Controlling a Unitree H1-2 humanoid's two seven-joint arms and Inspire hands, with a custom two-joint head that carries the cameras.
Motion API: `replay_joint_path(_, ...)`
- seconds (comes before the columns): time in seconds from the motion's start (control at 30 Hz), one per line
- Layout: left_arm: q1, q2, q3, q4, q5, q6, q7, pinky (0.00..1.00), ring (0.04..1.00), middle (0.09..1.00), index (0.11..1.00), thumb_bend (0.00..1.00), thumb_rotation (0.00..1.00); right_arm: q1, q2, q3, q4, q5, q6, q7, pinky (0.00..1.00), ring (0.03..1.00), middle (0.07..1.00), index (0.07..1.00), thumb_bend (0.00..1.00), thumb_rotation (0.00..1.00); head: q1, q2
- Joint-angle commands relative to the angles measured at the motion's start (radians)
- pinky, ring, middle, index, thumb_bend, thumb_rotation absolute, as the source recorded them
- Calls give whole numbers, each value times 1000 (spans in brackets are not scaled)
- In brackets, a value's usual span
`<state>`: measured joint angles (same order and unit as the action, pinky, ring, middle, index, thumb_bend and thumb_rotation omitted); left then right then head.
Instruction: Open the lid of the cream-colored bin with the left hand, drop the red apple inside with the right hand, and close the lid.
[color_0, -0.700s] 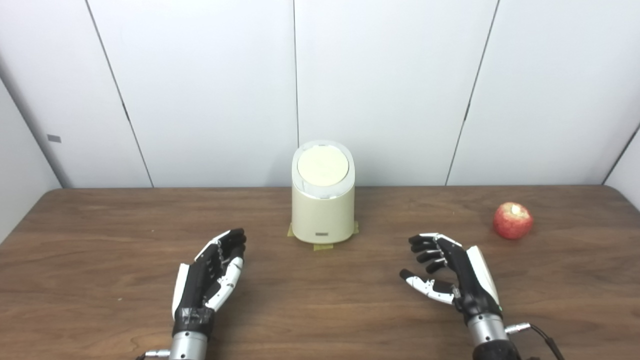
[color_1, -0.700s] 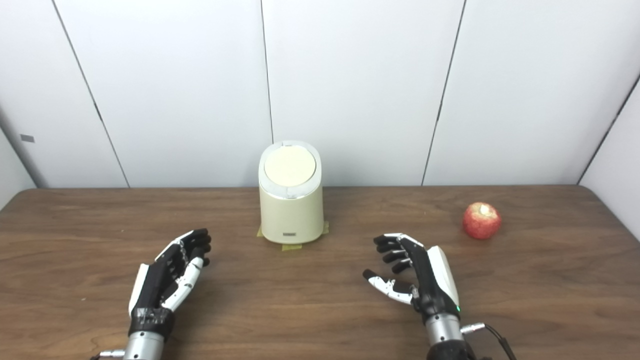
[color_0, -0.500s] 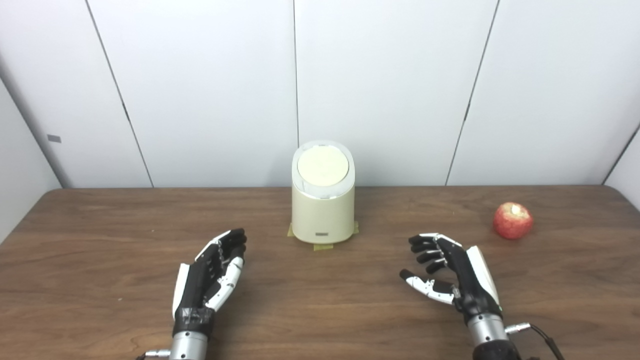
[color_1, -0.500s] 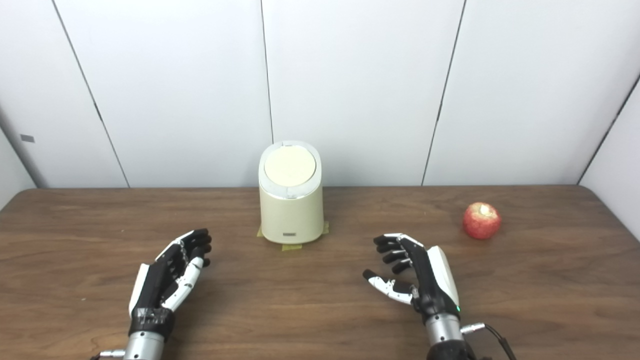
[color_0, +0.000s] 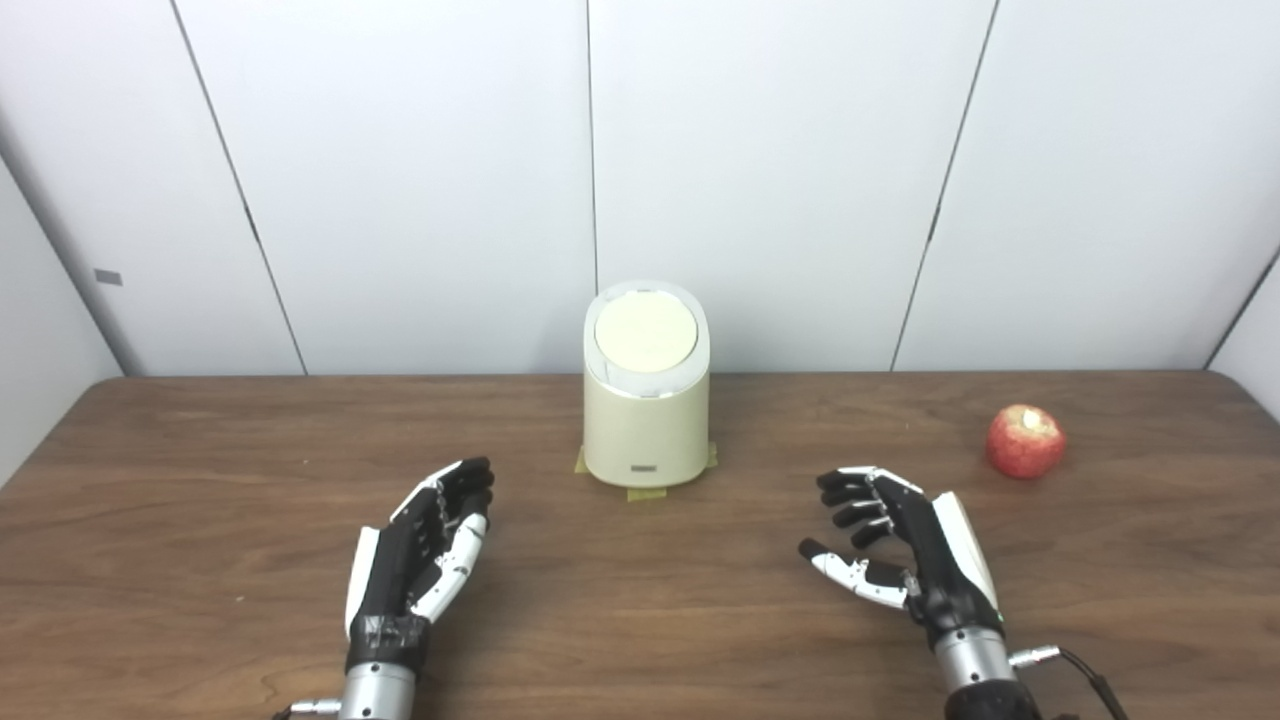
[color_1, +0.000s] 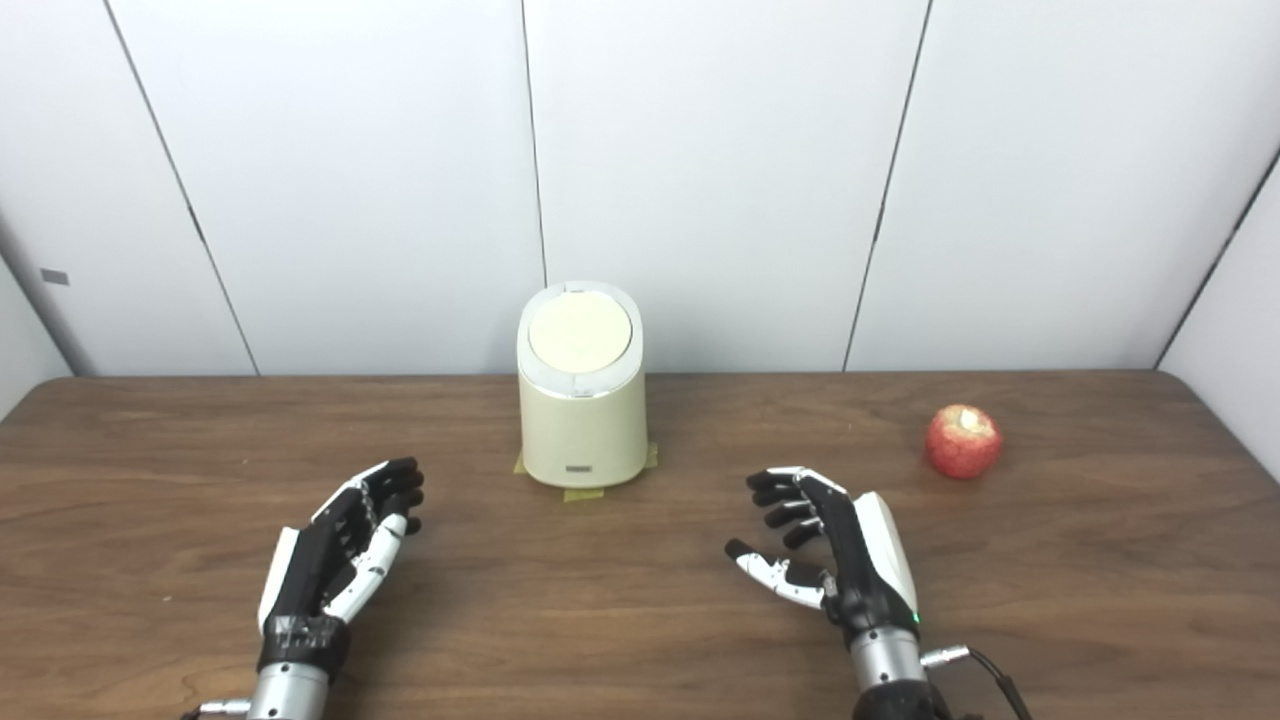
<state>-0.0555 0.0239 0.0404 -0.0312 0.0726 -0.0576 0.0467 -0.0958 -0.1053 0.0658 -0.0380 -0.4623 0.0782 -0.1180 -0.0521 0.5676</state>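
Observation:
The cream-colored bin (color_0: 646, 415) stands upright at the middle back of the wooden table (color_0: 200, 470), on bits of tape. Its round lid (color_0: 645, 334) is closed. The red apple (color_0: 1024, 441) lies on the table at the right, well clear of the bin. My left hand (color_0: 420, 545) is open and empty, low over the table to the front left of the bin. My right hand (color_0: 900, 545) is open and empty, to the front right of the bin and to the front left of the apple.
White wall panels (color_0: 780, 180) rise right behind the table's back edge, close behind the bin. A cable (color_0: 1095, 685) runs from my right wrist at the bottom right.

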Motion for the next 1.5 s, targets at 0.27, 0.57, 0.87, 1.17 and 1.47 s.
replay_joint_path(0.27,-104,48,-13,-25,6,-33,-33,761,812,820,805,306,632,-53,2,-5,12,2,-24,-23,495,600,646,648,318,49,10,-11)
replay_joint_path(0.57,-277,81,-74,-87,90,208,-70,957,987,988,986,771,940,-54,-4,4,23,-5,-33,-31,491,596,644,649,317,49,13,-9)
replay_joint_path(0.87,-452,9,-87,-123,107,491,-54,1000,1000,1000,1000,928,875,-56,-2,10,23,-4,-35,-34,482,591,640,647,319,34,14,-11)
replay_joint_path(1.17,-560,-19,-139,-26,209,526,-32,1000,1000,1000,1000,819,785,-55,2,13,20,-5,-29,-36,484,592,641,646,319,25,11,-11)
replay_joint_path(1.47,-638,6,-223,127,335,521,-29,1000,1000,1000,1000,806,581,-51,0,18,14,-11,-23,-34,486,592,640,644,321,46,5,-11)
